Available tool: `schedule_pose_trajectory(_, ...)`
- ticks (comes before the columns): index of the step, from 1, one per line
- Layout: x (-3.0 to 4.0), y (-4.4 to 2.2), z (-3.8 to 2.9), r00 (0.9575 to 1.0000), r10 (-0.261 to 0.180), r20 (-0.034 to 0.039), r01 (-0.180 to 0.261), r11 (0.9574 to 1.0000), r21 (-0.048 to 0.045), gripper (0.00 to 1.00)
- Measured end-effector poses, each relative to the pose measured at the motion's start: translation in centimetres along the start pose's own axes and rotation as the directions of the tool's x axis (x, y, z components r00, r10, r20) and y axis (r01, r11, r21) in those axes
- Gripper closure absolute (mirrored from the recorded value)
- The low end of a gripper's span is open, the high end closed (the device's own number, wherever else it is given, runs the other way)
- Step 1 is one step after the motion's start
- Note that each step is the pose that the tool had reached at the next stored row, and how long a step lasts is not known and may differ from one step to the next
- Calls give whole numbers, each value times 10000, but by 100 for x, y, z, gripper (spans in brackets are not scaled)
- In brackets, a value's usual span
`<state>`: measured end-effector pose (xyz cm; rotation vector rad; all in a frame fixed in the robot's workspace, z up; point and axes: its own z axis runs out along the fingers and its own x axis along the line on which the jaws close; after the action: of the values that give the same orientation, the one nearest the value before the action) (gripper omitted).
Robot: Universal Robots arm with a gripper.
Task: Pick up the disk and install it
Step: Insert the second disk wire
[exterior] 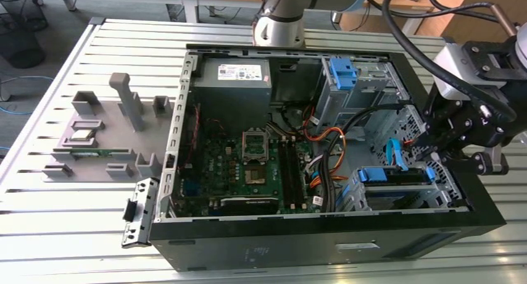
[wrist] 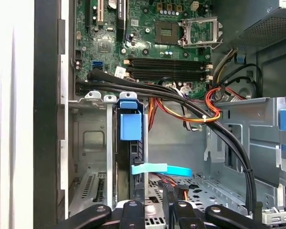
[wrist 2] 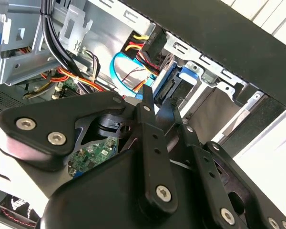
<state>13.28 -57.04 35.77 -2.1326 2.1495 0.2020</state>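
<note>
One disk (wrist: 130,143), blue bracket, upright

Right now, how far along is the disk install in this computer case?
The disk in its blue bracket already stands on edge in the metal drive cage at the case's corner, so pickup looks done. The gripper hovers right above that cage at the exterior view's right, with its fingers near the disk's edge. Whether the disk is fully seated, or gripped, can't be told.
</note>
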Motion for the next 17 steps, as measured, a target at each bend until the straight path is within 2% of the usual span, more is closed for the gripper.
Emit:
schedule_pose_trajectory(9, -28, -31, 4, 10000, 0, 20, 0, 10000, 0, 71)
schedule_pose_trajectory(17, -102, -58, 17, 10000, -1, 23, 1, 10000, 0, 71)
